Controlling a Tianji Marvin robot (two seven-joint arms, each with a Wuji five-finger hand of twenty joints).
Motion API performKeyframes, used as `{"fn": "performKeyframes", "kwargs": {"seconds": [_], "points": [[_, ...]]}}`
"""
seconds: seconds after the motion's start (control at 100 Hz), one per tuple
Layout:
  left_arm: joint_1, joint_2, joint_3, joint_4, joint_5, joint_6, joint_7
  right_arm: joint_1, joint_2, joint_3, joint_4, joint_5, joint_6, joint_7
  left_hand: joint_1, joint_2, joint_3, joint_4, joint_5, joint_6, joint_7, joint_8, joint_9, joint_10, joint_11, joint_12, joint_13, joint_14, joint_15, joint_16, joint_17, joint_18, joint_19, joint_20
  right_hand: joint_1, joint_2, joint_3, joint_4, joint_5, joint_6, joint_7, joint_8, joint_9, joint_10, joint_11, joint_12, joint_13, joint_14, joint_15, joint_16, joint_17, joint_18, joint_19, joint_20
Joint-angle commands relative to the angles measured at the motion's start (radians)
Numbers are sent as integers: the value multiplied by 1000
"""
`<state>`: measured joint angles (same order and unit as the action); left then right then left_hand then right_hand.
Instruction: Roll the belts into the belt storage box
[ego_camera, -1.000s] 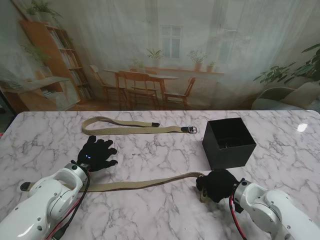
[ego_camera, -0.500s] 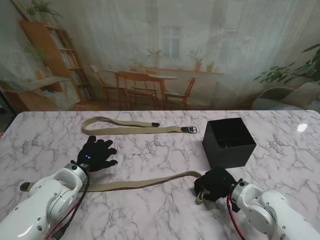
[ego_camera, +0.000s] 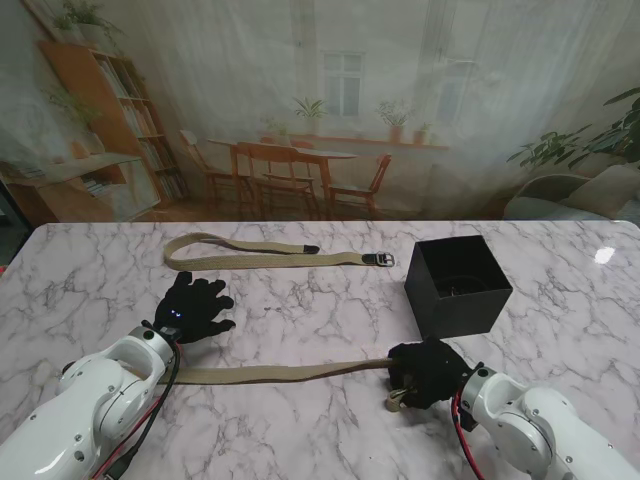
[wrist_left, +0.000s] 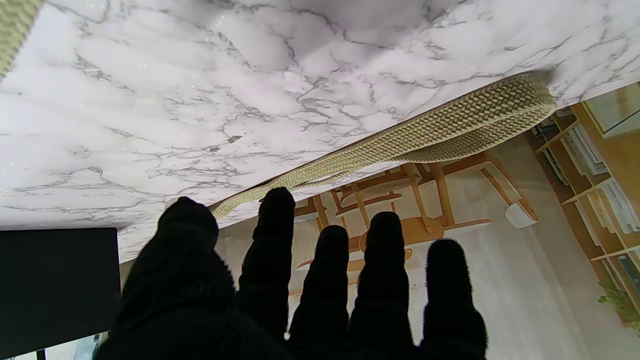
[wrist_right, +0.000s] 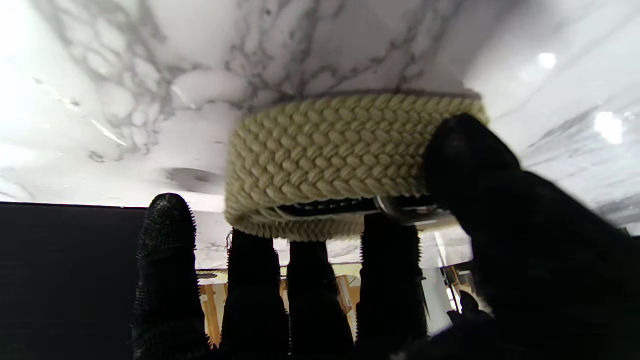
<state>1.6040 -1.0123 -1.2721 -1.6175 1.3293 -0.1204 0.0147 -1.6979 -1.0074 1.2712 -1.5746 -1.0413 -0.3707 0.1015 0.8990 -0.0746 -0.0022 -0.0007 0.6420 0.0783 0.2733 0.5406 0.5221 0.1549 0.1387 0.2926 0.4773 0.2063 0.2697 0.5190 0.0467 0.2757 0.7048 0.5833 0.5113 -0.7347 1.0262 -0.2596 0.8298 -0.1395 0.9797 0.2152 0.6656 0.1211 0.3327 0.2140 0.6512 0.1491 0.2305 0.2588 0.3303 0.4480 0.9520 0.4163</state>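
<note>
While the near belt (ego_camera: 280, 373) lies stretched across the marble table (ego_camera: 330, 300) in front of the robot, its buckle end is grasped by the right hand (ego_camera: 425, 372), with the woven strap (wrist_right: 345, 150) bent over the fingers (wrist_right: 390, 270) and pinned by the thumb. The first turn of the roll is judged to be in hand. The left hand (ego_camera: 195, 309) is held released, fingers spread, over bare marble between the two belts. A second belt (ego_camera: 270, 254) lies farther off, untouched. The black storage box (ego_camera: 458, 285) stands just beyond the right hand. More winding along the strap is called for next, with the coil kept tight.
</note>
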Motion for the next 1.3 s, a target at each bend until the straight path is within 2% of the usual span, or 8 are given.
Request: {"fn": "performKeyframes", "kwargs": {"seconds": [0.0,0.33,0.41,0.55,0.71,0.88,1.09,1.29], "points": [[-2,-2,3,1,-3,-3,-14,-4,-9,-11,33,-4,10,-27,-14,40,-24,-16,6,20,0,6,-35,20,-18,11,-14,18,-15,10,-18,44,-36,-14,4,56,23,-2,53,27,135,52,191,-68,81,27,147,-28,46,12,38,32,34,-13],[-3,-2,5,1,-2,-3,-15,15,-26,-35,98,-17,-8,-233,-14,40,-23,-16,6,20,0,7,-34,18,-18,11,-14,18,-15,10,-18,43,-36,-14,102,90,-3,-7,-165,-99,11,26,640,-143,418,283,534,-114,326,235,273,-107,297,52],[-2,-2,4,1,-2,-3,-14,21,-26,-40,109,-31,-15,-257,-13,40,-23,-16,7,21,1,7,-33,20,-17,11,-14,16,-15,10,-19,43,-37,-14,59,135,68,120,-275,-107,-290,-3,702,-139,438,284,586,-106,367,265,295,-113,330,38],[-2,-2,4,2,-2,-3,-12,36,-25,-59,134,-52,-24,-304,-12,40,-23,-16,6,21,0,6,-32,17,-17,11,-13,18,-15,10,-18,43,-37,-14,94,161,63,138,-485,-287,-326,16,758,-109,432,292,645,-74,405,278,315,-88,354,36],[-2,-2,4,2,-1,-3,-11,44,-24,-69,141,-58,-29,-315,-11,39,-22,-16,6,20,0,6,-32,19,-16,12,-12,18,-14,10,-18,43,-37,-13,142,247,36,141,-314,-357,-247,53,751,-105,435,312,647,-64,405,269,308,-64,350,26],[-2,-2,4,3,-2,-3,-7,50,-25,-70,146,-49,-45,-314,-11,39,-23,-16,6,20,1,7,-32,18,-16,12,-11,16,-14,11,-17,43,-37,-14,147,134,-21,1,-12,-152,9,-219,747,-157,340,261,601,-132,319,246,284,-149,310,31],[-2,-2,3,3,-2,-4,-6,44,-19,-58,124,-64,-62,-274,-12,39,-23,-16,7,19,2,7,-32,17,-15,12,-12,16,-14,11,-18,43,-37,-13,-140,117,-80,49,94,38,-154,26,722,-217,134,121,522,-201,178,120,275,-240,284,22],[-1,-2,2,3,-3,-3,-6,-7,0,18,-21,-39,-88,15,-11,40,-23,-16,7,21,2,7,-31,18,-15,12,-12,17,-14,11,-19,43,-38,-13,-242,161,-263,125,-118,237,-340,198,562,-200,-20,-6,369,-251,44,-9,167,-315,201,-32]]}}
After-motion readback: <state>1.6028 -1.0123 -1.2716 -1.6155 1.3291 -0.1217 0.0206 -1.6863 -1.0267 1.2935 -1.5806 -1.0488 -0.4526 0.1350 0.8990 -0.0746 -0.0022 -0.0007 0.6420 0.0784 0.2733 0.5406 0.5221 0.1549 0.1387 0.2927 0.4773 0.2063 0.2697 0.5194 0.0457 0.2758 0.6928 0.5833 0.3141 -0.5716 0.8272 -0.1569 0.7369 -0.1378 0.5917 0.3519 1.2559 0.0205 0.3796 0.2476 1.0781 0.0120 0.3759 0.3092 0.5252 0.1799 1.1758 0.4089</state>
